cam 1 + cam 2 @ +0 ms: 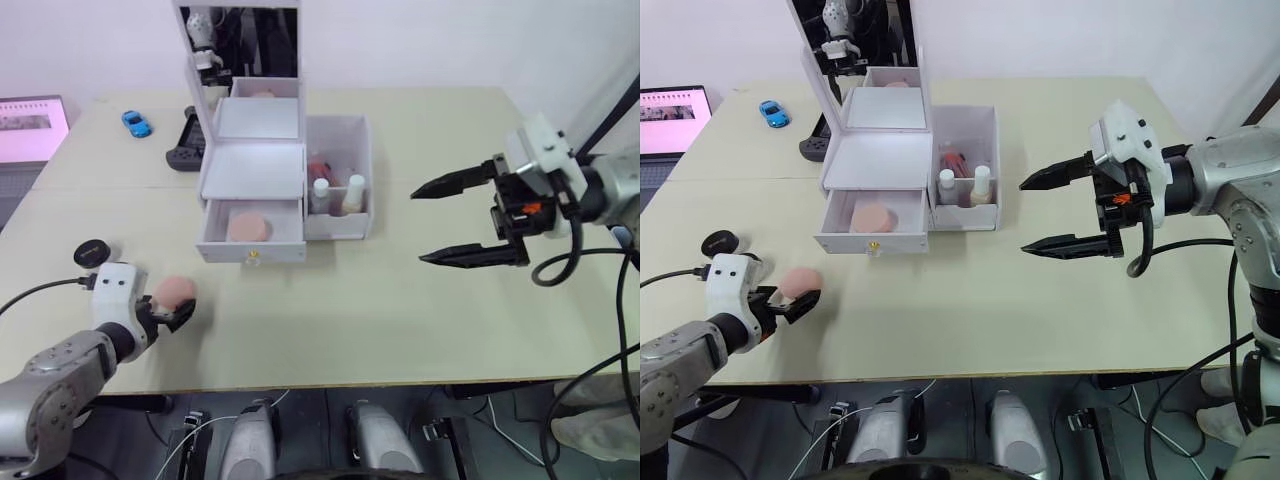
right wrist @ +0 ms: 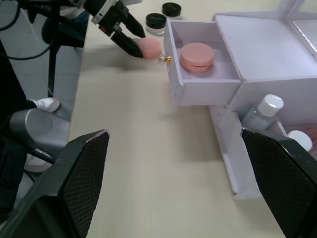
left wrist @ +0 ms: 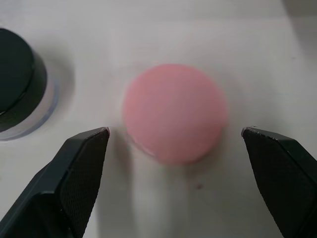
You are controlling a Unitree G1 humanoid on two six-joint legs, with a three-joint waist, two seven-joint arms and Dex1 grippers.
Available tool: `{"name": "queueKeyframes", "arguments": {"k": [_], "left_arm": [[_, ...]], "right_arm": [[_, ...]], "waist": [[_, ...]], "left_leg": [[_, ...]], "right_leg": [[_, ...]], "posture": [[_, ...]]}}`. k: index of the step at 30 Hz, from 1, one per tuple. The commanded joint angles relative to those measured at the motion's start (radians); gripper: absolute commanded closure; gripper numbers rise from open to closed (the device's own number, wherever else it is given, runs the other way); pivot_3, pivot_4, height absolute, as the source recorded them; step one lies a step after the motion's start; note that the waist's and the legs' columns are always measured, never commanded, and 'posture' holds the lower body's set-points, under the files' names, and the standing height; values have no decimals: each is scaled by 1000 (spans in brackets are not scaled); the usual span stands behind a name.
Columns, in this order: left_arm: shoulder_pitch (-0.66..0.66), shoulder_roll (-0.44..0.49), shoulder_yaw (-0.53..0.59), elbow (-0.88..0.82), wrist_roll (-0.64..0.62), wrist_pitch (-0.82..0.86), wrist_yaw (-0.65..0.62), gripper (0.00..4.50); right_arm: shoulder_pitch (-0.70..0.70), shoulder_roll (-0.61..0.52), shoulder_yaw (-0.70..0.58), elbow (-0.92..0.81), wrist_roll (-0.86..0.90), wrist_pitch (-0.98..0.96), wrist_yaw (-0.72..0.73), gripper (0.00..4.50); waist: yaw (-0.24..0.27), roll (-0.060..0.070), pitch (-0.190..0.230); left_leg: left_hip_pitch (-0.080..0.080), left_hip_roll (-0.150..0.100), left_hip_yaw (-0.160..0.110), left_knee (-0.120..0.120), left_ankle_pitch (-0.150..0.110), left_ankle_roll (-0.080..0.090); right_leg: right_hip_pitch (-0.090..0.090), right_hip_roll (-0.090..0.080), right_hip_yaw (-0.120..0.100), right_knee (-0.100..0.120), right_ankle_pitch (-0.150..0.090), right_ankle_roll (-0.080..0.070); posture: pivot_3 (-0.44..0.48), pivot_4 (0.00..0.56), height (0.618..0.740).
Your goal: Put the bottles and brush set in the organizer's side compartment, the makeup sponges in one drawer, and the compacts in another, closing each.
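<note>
Blue toy car (image 1: pixel 137 123) near table (image 1: pixel 400 330) far-left edge; black game controller (image 1: pixel 187 147) beside it; laptop (image 1: pixel 28 125) beyond table's left corner.

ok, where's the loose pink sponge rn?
The pink sponge lies on the table's near-left part, between the open left gripper fingers, with a black compact beside it.

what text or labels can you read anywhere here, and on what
None can be read.
Laptop screen: a pink page, its print too small to read.
Two white-capped bottles in the organizer's side compartment: no label legible.
Black-lidded compact beside the pink sponge: no marking shows.
Blue toy car and black controller: no lettering legible.
</note>
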Motion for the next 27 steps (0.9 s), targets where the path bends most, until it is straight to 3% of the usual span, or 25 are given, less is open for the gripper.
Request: {"name": "queueKeyframes", "arguments": {"k": [1, 10, 13, 15, 24, 27], "left_arm": [[-29, 15, -27, 23, 39, -34, -4, 20], [-111, 10, -103, 83, 77, -51, -18, 20], [-127, 5, -114, 92, 87, -61, -18, 810], [-135, 3, -118, 93, 86, -57, -22, 1793], [-155, 39, -33, 78, 86, -31, -30, 1842], [-235, 72, 95, 36, 18, 24, -38, 1842]], "right_arm": [[-13, -4, -9, -10, -18, -24, -14, 0], [-22, 0, -12, 0, -25, -41, -23, 0], [-9, 1, -12, -2, -25, -43, -29, 0], [-5, 3, -9, -3, -29, -49, -33, 0], [-26, 13, 7, 3, -16, -42, -25, 0], [-46, 12, 15, 6, 0, -15, -10, 0]], "waist": [[0, 0, 0], [15, 0, 0], [20, 0, 0], [22, 0, 0], [23, 0, 0], [22, 0, 0]], "left_leg": [[0, 0, 0, 0, 0, 0], [0, 0, 1, 0, 0, 0], [0, 0, 0, 0, 0, 0], [0, 0, 0, 0, 0, 0], [0, 0, 0, 0, 0, 0], [0, 0, 0, 0, 0, 0]], "right_leg": [[0, 0, 0, 0, 0, 0], [0, 0, 0, 0, 0, 0], [0, 0, 0, 1, 0, 0], [0, 0, 0, 1, 0, 0], [0, 0, 0, 1, 0, 0], [0, 0, 0, 1, 0, 0]], "posture": [[0, 150, 737], [0, 150, 737], [0, 150, 737], [0, 150, 737], [0, 150, 737], [0, 150, 737]]}}
